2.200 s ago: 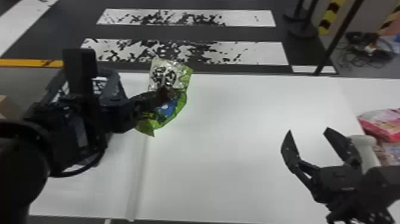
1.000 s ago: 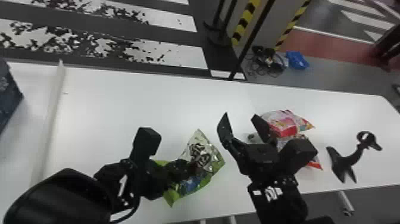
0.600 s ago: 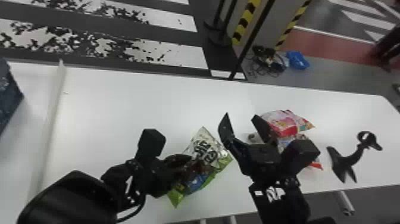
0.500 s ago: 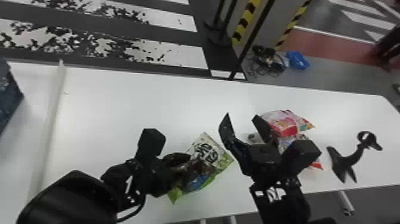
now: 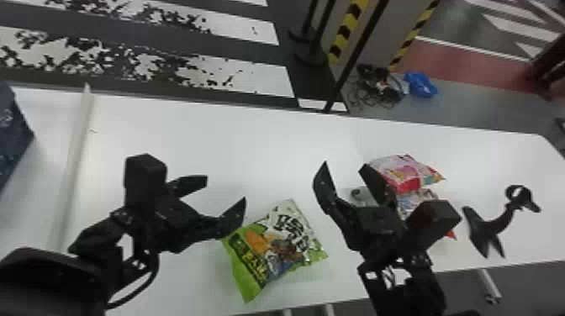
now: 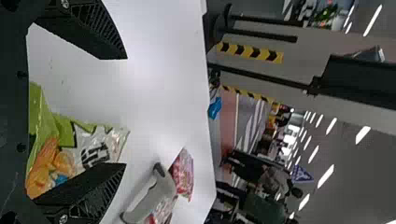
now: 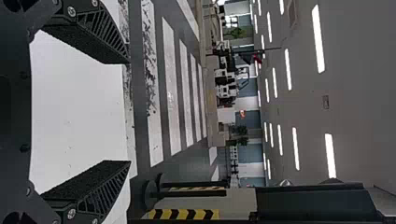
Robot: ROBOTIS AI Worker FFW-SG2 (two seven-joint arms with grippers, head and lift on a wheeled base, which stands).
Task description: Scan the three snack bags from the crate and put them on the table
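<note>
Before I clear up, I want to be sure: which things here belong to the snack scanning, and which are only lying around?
For the job:
green snack bag
pink snack bag
silvery-red bag against it
pale handheld device, probably the scanner
table

Lying about:
blue item, floor
cables, floor

Unclear: black stand.

- From here, one snack bag lies on the table, near its front edge.
- Well to its left, the crate.
- To its right, two overlapping bags, the scanner just beside them.
- Right of those, a stand.
- Behind the table, cables on the floor.
</note>
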